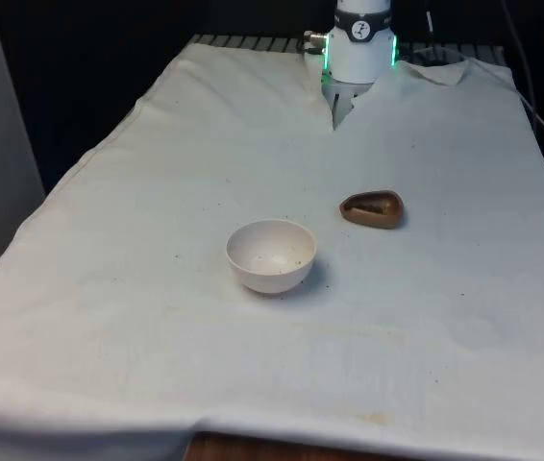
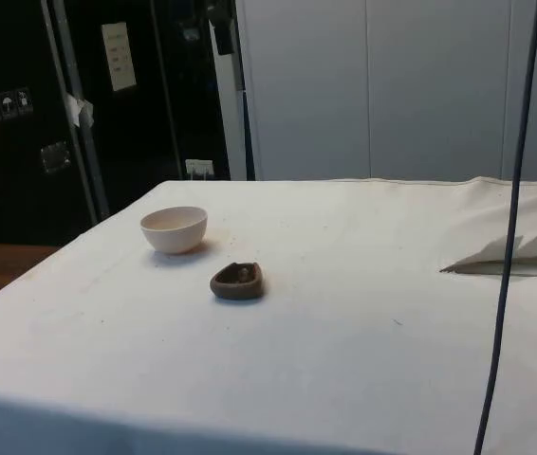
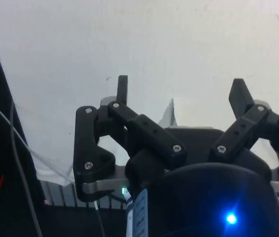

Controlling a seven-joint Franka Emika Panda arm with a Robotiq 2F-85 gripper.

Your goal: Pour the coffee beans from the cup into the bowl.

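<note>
The pincer [image 3: 181,94] stands wide open above bare cloth; the brown cup [image 1: 372,208] lies just beside the white bowl [image 1: 271,255], on the front view's right.

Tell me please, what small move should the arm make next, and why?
Probably bring the gripper down toward the brown cup. The cup lies untouched on the white cloth, beside the white bowl and apart from it. The fingers stand open with nothing between them, over bare cloth.
</note>
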